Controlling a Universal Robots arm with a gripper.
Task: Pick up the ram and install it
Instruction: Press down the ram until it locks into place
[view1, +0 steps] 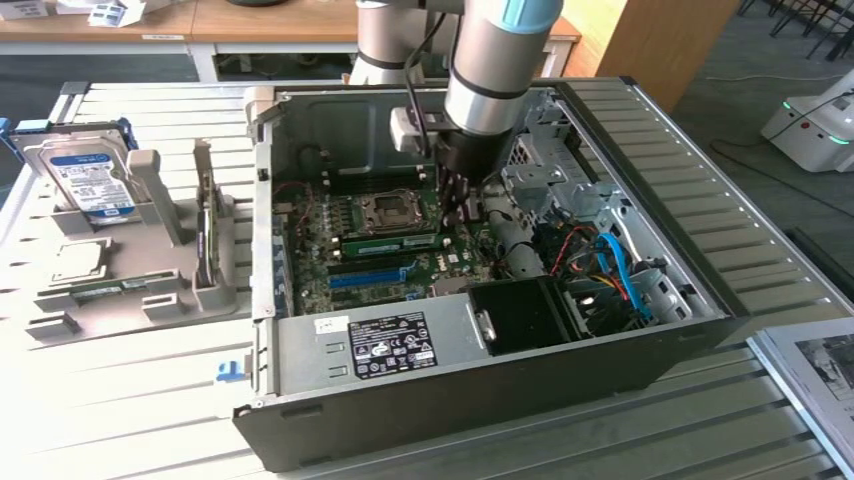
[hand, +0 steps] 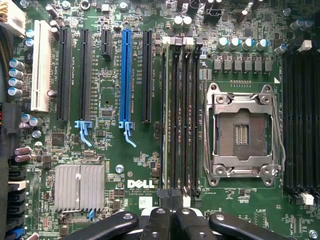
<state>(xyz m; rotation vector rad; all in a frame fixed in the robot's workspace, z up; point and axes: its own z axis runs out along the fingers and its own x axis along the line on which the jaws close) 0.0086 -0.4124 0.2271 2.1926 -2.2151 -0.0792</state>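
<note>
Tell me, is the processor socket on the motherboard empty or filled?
Empty: the processor socket shows bare contacts inside its metal frame, and no chip sits in it.

A pale slatted worktable (view1: 147, 400) carries everything. Beyond it stand wooden desks (view1: 107, 30) with light tops, over dark carpet (view1: 774, 170). An orange-brown wooden panel (view1: 667, 40) rises behind. Bright light washes the table's near corner at the exterior view's left.
</note>
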